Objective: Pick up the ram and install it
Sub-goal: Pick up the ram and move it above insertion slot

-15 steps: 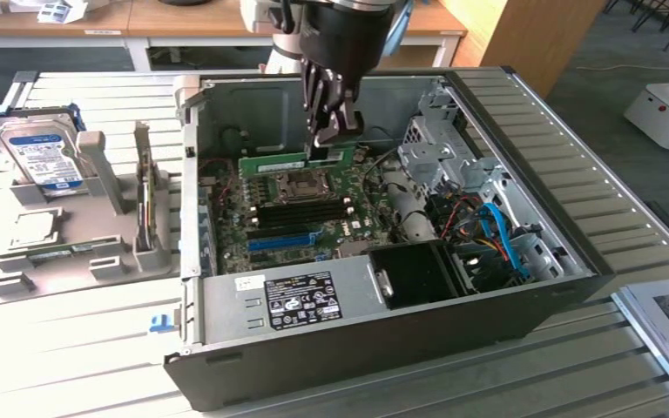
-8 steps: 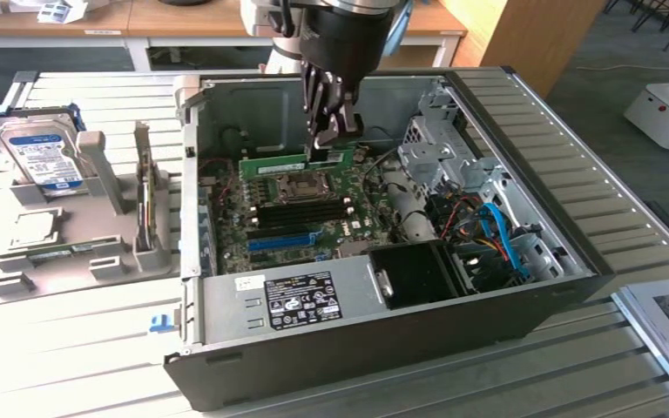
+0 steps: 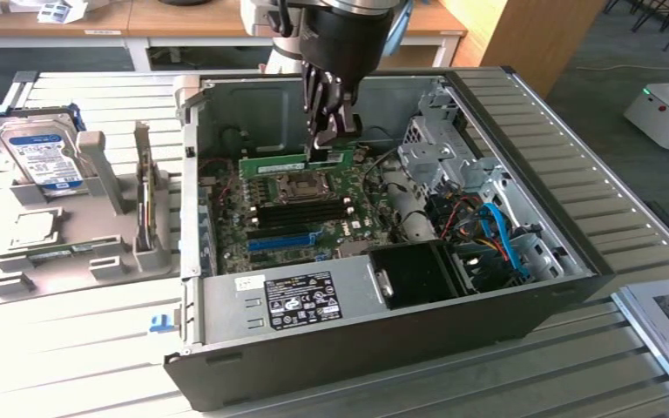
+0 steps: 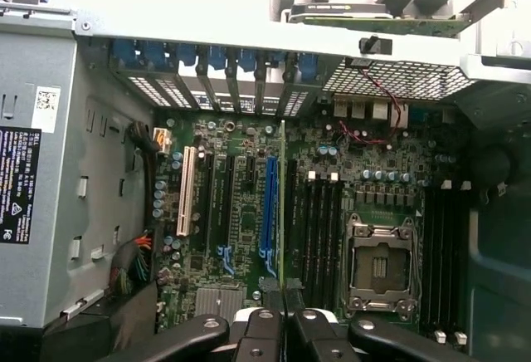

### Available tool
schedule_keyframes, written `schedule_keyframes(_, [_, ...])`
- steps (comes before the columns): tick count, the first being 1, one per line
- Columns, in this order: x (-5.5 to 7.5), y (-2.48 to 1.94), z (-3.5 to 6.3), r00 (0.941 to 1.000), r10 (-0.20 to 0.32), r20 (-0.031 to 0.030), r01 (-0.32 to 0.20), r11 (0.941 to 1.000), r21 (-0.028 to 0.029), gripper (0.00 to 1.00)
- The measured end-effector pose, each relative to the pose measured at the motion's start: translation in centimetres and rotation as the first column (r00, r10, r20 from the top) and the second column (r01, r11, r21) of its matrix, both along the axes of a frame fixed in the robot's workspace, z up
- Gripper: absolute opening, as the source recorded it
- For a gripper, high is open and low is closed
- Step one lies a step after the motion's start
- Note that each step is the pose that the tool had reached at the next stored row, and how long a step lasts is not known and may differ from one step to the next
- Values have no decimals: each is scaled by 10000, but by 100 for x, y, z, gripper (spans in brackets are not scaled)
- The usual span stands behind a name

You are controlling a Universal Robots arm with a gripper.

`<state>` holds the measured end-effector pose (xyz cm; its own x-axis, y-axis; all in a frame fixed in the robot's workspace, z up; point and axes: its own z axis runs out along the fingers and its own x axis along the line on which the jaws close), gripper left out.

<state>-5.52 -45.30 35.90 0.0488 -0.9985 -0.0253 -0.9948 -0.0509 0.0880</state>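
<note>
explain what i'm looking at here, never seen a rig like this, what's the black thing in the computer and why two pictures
This is a robot arm working on a desktop computer. The exterior view comes from a camera off the arm; the wrist view comes from a camera on the arm itself, looking straight down at the work. The black thing is the arm's gripper, a clamp. It is shut on the ram, a slim green memory stick, held over the motherboard near the CPU socket; in the wrist view the stick appears edge-on as a thin green line. The computer case lies open on its side on a slatted table. At the exterior view's left, a grey holder carries a hard drive.
</note>
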Motion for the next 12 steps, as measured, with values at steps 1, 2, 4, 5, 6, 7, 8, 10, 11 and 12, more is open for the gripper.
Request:
schedule_keyframes(1, [0,1,0,10000,0,0,0,10000,0,12])
schedule_keyframes(2, [0,14,-1,10000,-1,0,1,10000,0,12])
schedule_keyframes(4, [0,43,-3,10000,1,0,-1,10000,0,12])
schedule_keyframes(5, [0,52,-3,10000,0,0,0,10000,-1,12])
schedule_keyframes(6, [0,63,-5,10000,0,0,0,10000,0,12])
schedule_keyframes(7, [0,74,-6,10000,-1,0,1,10000,-1,12])
schedule_keyframes(8, [0,86,-8,10000,0,1,0,10000,0,12])
schedule_keyframes(10, [0,108,-11,10000,0,0,0,10000,-1,12])
schedule_keyframes(11, [0,119,-13,10000,-1,0,1,10000,-1,12])
schedule_keyframes(12, [0,130,-14,10000,-1,0,1,10000,-1,12])
